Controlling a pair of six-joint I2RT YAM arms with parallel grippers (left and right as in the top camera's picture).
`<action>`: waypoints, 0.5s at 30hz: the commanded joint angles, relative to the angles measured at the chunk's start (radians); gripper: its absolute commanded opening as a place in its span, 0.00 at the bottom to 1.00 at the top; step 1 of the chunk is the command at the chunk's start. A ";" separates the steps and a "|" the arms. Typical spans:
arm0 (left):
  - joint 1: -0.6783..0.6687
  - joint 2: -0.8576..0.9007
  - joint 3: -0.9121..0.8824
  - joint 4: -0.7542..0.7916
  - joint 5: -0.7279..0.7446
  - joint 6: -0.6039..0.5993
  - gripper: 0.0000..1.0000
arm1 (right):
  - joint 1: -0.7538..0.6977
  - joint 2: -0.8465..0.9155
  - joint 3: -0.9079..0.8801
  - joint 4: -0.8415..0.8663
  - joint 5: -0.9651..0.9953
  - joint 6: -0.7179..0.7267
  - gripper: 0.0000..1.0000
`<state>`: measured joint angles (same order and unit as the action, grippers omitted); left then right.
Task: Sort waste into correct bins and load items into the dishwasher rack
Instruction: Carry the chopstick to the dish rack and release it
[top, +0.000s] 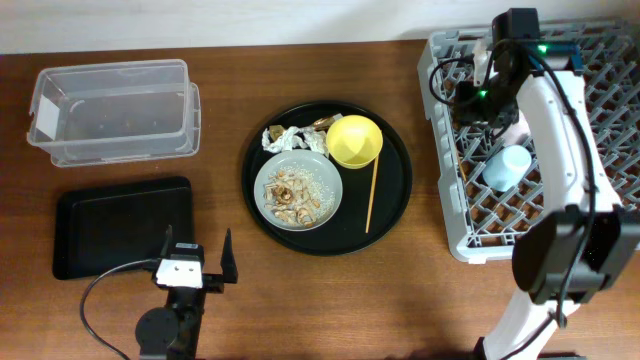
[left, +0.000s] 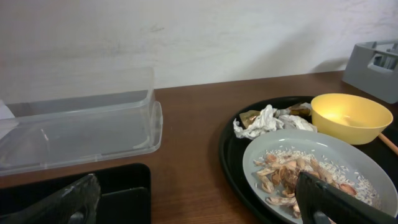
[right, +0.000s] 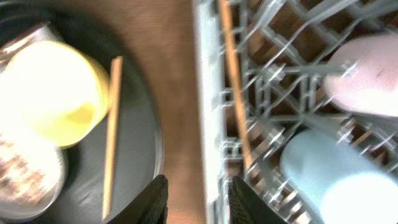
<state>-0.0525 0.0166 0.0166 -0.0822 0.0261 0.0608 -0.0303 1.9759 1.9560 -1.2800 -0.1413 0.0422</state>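
- Two grippers, both empty. Left gripper (top: 198, 250) sits bottom left of overhead with its jaws spread wide. Right gripper (right: 196, 199) is over the left wall of the dishwasher rack (top: 470, 248), jaws partly apart, nothing clamped.
- Lower left: flat black tray (top: 120, 225), nothing in it.
- Centre: plate (top: 332, 170) on the round black tray (top: 400, 215), carrying food scraps (top: 295, 198). Scraps look crumbly and loose, so tipping beats pinching. Plate is stiff, glossy and probably slippery; grip the rim.
- Chopstick (top: 372, 195) right of the plate: light, thin, likely to roll; pinch mid-length. Second chopstick (right: 235, 87) lies in the rack along its left wall.
- Bowl (top: 353, 140): rigid, probably light; take it by the rim.
- Tissue (top: 290, 138) and wrapper (top: 322, 124), left of the bowl: soft, near weightless, pinch anywhere.
- Upper left: clear box (top: 110, 68), nothing in it.
- Blue cup (top: 508, 165) and pink cup (right: 367, 74) lie in the rack.
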 joint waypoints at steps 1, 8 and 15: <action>-0.005 -0.004 -0.008 0.000 -0.004 0.012 0.99 | 0.045 -0.041 0.008 -0.056 -0.061 0.075 0.34; -0.005 -0.004 -0.008 0.000 -0.004 0.012 0.99 | 0.101 -0.040 0.006 -0.127 -0.047 0.125 0.38; -0.005 -0.004 -0.008 0.000 -0.004 0.012 0.99 | 0.169 -0.040 -0.007 -0.164 -0.047 0.124 0.98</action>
<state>-0.0525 0.0166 0.0166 -0.0822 0.0261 0.0608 0.1024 1.9457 1.9560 -1.4483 -0.1795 0.1616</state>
